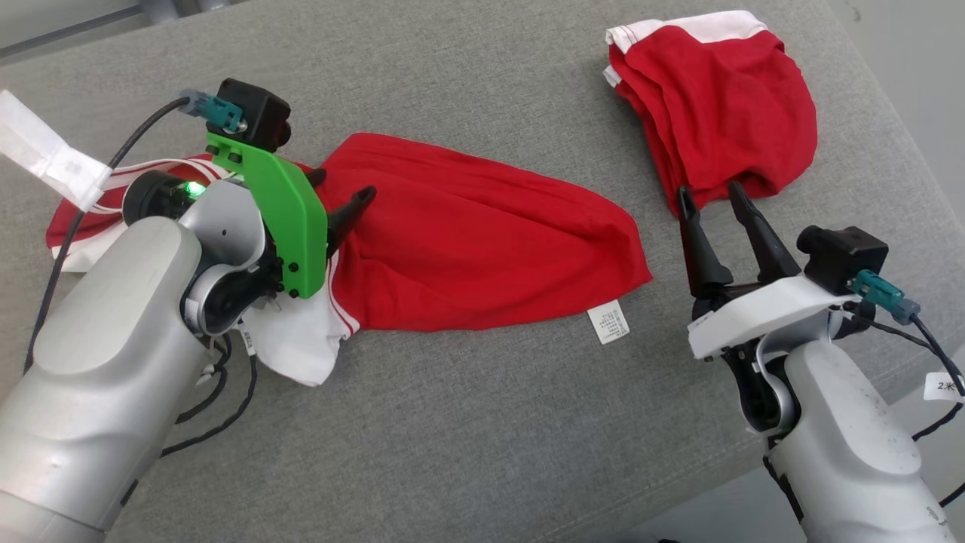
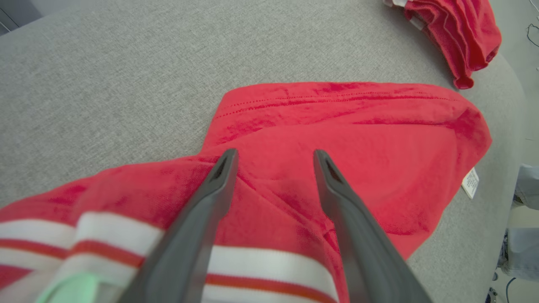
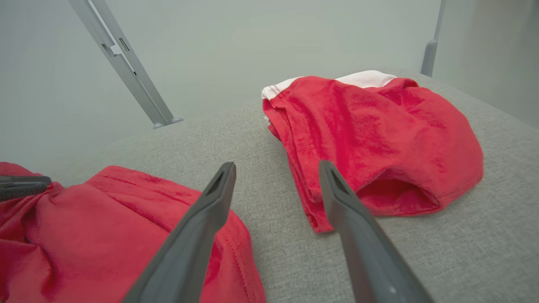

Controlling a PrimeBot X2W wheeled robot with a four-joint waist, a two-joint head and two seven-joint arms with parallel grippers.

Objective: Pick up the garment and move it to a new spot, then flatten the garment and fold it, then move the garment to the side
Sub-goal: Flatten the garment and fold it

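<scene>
A grey padded surface (image 1: 482, 422) fills the scene before me. On it, left of centre, lies the garment (image 1: 482, 241), red with a white, red-striped band at its left end. It is spread loosely, rumpled and not yet flat, tapering to a point on the right. At the far right sits a second red garment (image 1: 724, 113), bunched into a compact folded bundle, well apart from the first.

My left gripper (image 1: 343, 186) hangs over the left part of the spread garment, just right of the striped band. Its fingers stand wide apart with no cloth between them. I cannot tell whether the tips touch the fabric. My right gripper (image 1: 709, 192) points at the near edge of the folded bundle, fingers also wide, holding nothing.

A small white care label (image 1: 612, 322) pokes from the garment's near right edge.

I judge this to be the flattening step. The next move calls for the left gripper to pinch the striped end and draw it back while the right stays open.
</scene>
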